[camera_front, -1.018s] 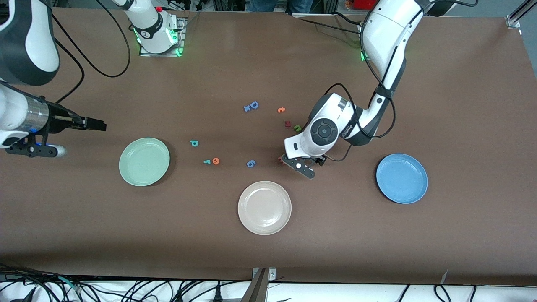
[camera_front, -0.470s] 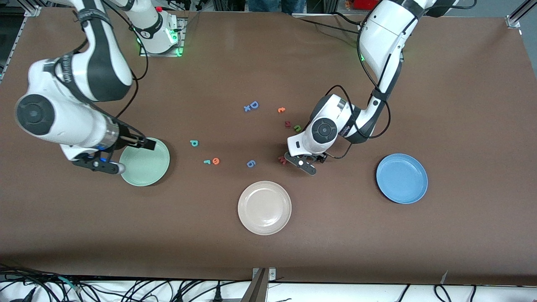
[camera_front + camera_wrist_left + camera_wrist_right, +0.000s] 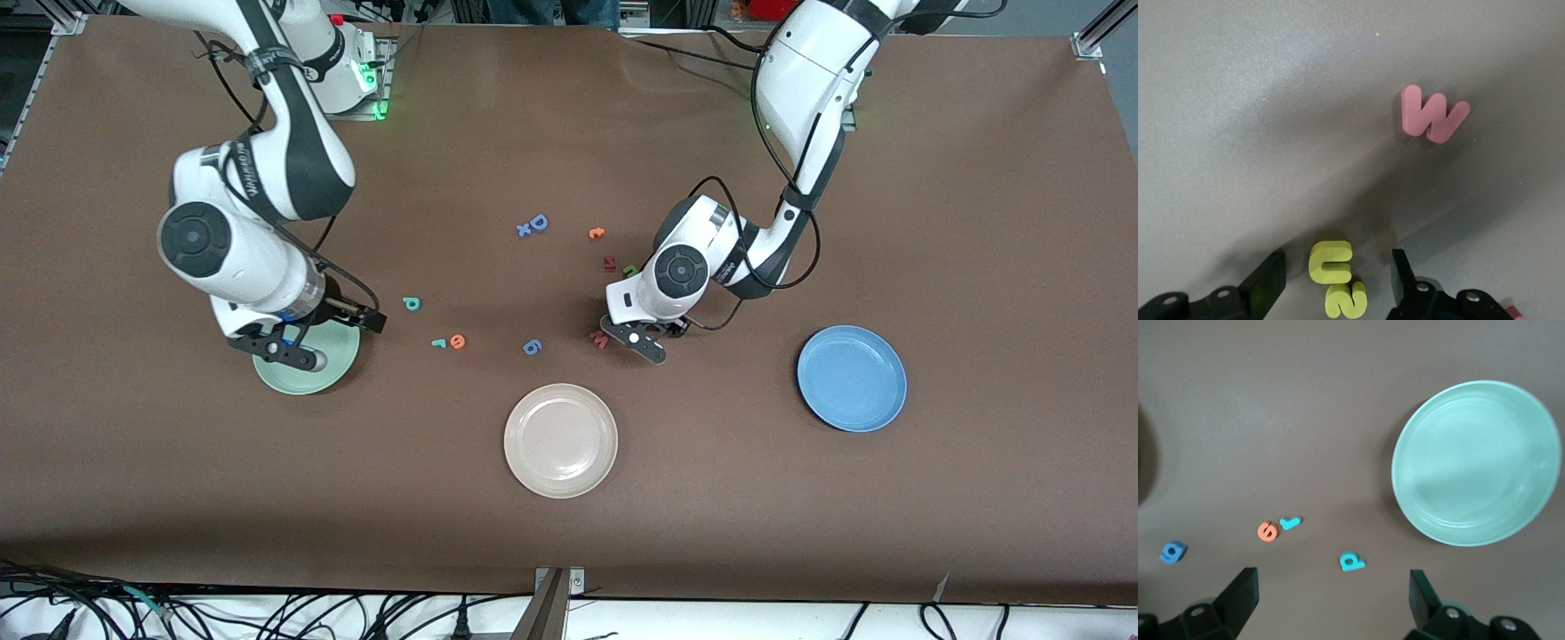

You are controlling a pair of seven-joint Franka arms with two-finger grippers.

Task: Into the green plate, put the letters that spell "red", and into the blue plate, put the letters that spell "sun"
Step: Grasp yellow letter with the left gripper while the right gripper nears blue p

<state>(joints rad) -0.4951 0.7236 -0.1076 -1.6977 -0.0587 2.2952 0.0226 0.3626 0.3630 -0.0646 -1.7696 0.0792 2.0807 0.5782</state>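
Brown worktop [image 3: 889,178] carried the scattered foam letters. Low beside a pink "w" [image 3: 1431,115], the left gripper [image 3: 1337,280] stood, fingers spread astride the yellow "u" [image 3: 1330,261] and "s" [image 3: 1346,301], lined end to end between them. Beside the pale mint-green plate [image 3: 1475,463], the right gripper [image 3: 1331,587] hung, fingers released.

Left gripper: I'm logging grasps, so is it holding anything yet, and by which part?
Nothing is held yet. The left gripper straddles the yellow "u", fingers apart from it on both sides. The right gripper is open and holds nothing.
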